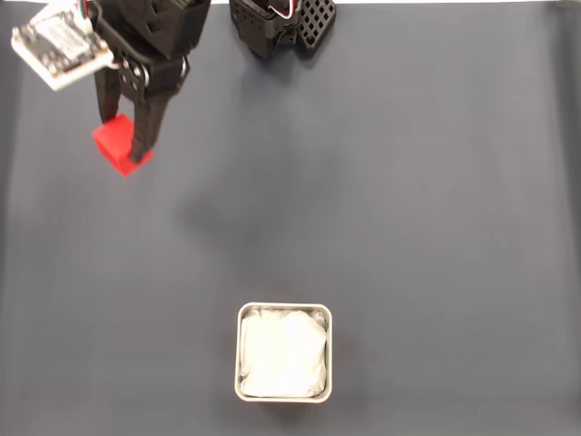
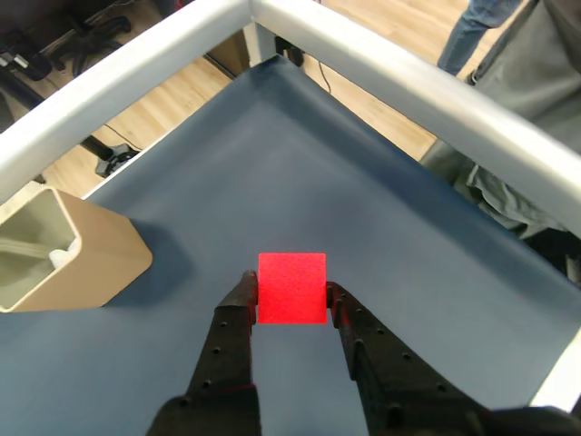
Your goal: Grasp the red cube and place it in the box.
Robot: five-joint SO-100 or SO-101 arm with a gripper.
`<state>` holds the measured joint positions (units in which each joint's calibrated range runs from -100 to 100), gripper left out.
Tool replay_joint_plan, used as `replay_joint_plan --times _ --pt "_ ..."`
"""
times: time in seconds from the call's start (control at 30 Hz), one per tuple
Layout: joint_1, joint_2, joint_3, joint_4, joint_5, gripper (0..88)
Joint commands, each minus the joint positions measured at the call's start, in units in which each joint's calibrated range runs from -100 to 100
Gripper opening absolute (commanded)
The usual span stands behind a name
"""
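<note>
The red cube [image 1: 113, 141] sits toward ten o'clock in the fixed view, on the dark blue-grey bench [image 1: 408, 227], with the black end effector [image 1: 123, 136] reaching down over it from the twelve o'clock edge. In the wrist view the red cube [image 2: 291, 287] lies just below centre, and the two black fingers [image 2: 238, 313] of the end effector [image 2: 290, 304] rise from six o'clock and stand one on each side of it, narrowed to the cube's width; whether the tips actually press its faces cannot be told, nor whether it is off the surface. The box [image 1: 284, 352], pale metal rim around a white lining, rests at six o'clock in the fixed view, well apart from the cube. In the wrist view the box [image 2: 86, 259] appears at nine o'clock, tan-sided. A small circuit board [image 1: 59, 43] rides on the arm at eleven o'clock; its markings are too small to read. No readable writing appears anywhere.
</note>
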<state>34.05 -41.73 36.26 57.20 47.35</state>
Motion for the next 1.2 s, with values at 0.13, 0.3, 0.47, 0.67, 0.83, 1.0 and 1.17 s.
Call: replay_joint_plan --times 0.13,0.3,0.47,0.67,0.83,1.0,1.17 --pt "-6.4 6.2 -11.0 -2.2 0.5 6.9" --pt "-9.3 10.4 -14.9 -4.3 1.0 6.8" --pt "-12.0 15.0 -19.6 -5.7 1.5 6.8" --pt "-15.2 19.7 -24.9 -6.2 1.7 6.7" --pt "-18.0 23.5 -28.8 -6.7 2.1 6.5" --pt "-20.2 25.5 -30.3 -7.9 2.6 6.3" --pt "-22.4 26.6 -30.3 -9.1 2.9 6.1"
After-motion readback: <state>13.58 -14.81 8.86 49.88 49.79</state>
